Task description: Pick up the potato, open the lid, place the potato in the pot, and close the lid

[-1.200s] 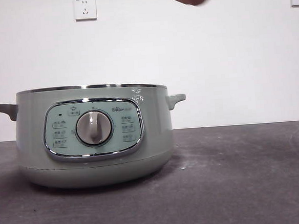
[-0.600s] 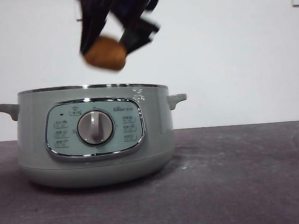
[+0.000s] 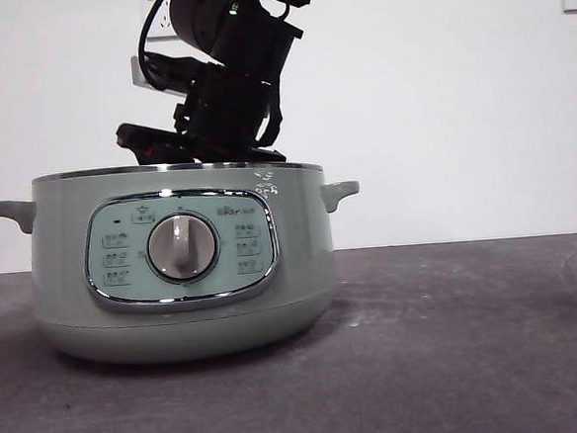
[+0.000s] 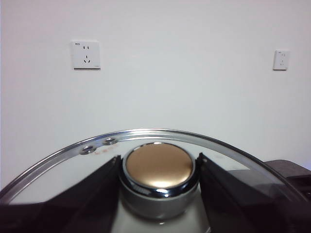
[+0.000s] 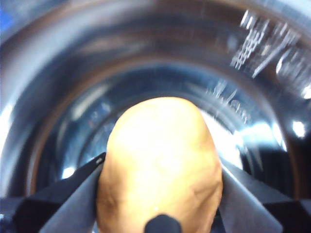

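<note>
Orange-brown potato (image 5: 160,165) clamped in right hand (image 5: 160,194), inside pot (image 3: 55,272).

The front camera sits low, level with the pot (image 3: 181,259), close; the left wrist camera faces the wall over the lid (image 4: 146,145); the right wrist camera looks down inside that pot (image 5: 160,63).

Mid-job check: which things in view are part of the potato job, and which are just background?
Part of the job:
potato, clamped in the right gripper inside the pot
lid, held by its knob in the left gripper

Just background:
wall sockets
table
</note>
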You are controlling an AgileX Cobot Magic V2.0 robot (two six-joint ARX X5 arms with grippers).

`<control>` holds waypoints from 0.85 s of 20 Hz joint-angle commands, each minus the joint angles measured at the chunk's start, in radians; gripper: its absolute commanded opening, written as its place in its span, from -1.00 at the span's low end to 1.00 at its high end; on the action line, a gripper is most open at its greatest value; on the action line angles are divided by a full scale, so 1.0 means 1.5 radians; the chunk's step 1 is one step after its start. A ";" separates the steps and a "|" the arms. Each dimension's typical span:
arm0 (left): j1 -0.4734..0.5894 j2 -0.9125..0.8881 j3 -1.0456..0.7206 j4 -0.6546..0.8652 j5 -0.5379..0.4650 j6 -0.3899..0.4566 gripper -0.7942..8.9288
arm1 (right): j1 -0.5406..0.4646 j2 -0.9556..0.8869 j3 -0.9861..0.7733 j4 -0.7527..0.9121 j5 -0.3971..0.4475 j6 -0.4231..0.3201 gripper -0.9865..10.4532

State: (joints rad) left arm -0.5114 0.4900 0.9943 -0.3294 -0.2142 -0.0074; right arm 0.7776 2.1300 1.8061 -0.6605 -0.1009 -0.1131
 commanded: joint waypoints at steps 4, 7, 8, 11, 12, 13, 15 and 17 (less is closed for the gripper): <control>0.000 -0.006 0.006 0.024 0.004 0.006 -0.85 | 0.002 0.020 0.001 -0.020 0.002 -0.013 -0.81; 0.000 -0.006 0.006 0.010 0.004 0.006 -0.85 | 0.002 0.020 0.001 -0.022 0.004 -0.007 -0.03; 0.000 -0.006 0.006 0.006 0.004 0.006 -0.85 | 0.002 0.020 0.001 -0.022 0.004 -0.005 0.01; 0.000 -0.006 0.006 -0.013 0.004 0.006 -0.85 | 0.002 0.017 0.002 -0.022 0.002 0.018 0.01; 0.000 -0.006 0.006 -0.014 0.004 0.006 -0.85 | 0.002 0.008 0.002 -0.022 0.002 0.023 0.01; 0.000 -0.006 0.006 -0.013 0.004 0.006 -0.85 | 0.001 -0.010 0.002 -0.027 0.002 0.024 0.00; 0.000 -0.002 0.006 -0.013 0.003 0.006 -0.85 | 0.001 -0.065 0.002 -0.057 0.004 0.025 0.00; 0.000 0.013 0.006 -0.007 0.003 0.005 -0.85 | 0.001 -0.135 0.002 -0.111 0.046 0.024 0.00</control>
State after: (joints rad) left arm -0.5114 0.5228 0.9943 -0.3954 -0.2111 -0.0074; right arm 0.7776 1.9064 1.8069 -0.8368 -0.0238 -0.0860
